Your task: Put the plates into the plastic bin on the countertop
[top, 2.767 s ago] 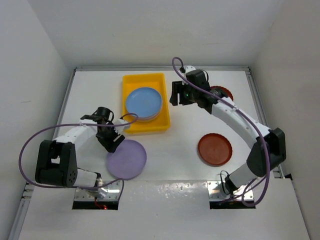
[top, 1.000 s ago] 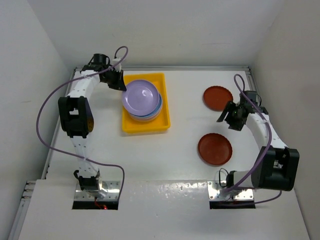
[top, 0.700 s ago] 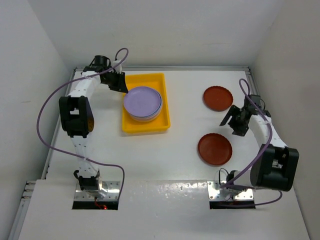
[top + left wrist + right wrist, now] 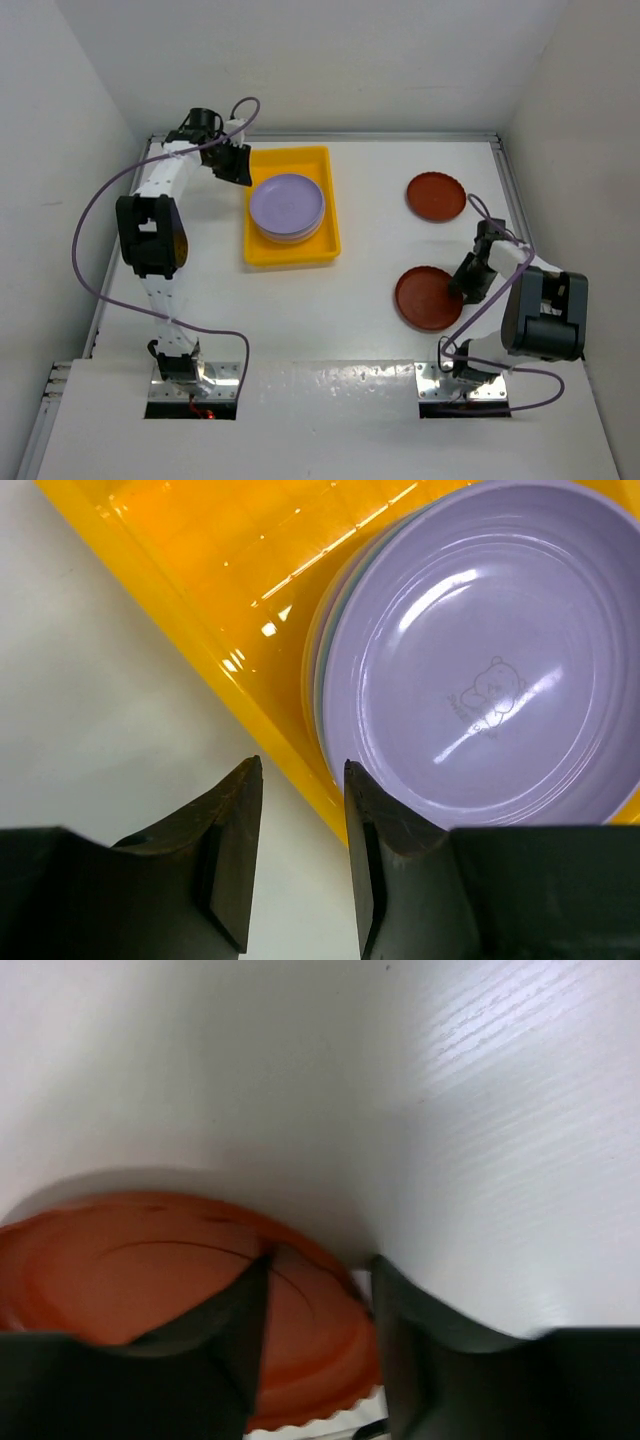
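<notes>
The yellow plastic bin (image 4: 262, 256) holds a stack of plates with a lilac plate (image 4: 287, 205) on top. My left gripper (image 4: 236, 165) is open and empty just off the bin's far-left corner. In the left wrist view its fingers (image 4: 232, 850) stand apart over the bin's rim (image 4: 190, 605), beside the lilac plate (image 4: 480, 670). Two red-brown plates lie on the white countertop (image 4: 370, 250), one far (image 4: 436, 196) and one near (image 4: 428, 297). My right gripper (image 4: 466, 282) is closing, low at the near plate's right edge. In the right wrist view its jaws straddle that plate's rim (image 4: 150, 1260).
White walls enclose the countertop on three sides. A metal edge rail (image 4: 514, 200) runs along the right side close to my right arm. Both arm bases sit at the near edge.
The left gripper let go of the lilac plate onto the stack in the bin and drew back to the left. The right arm swung down from beside the far red-brown plate to the near one.
</notes>
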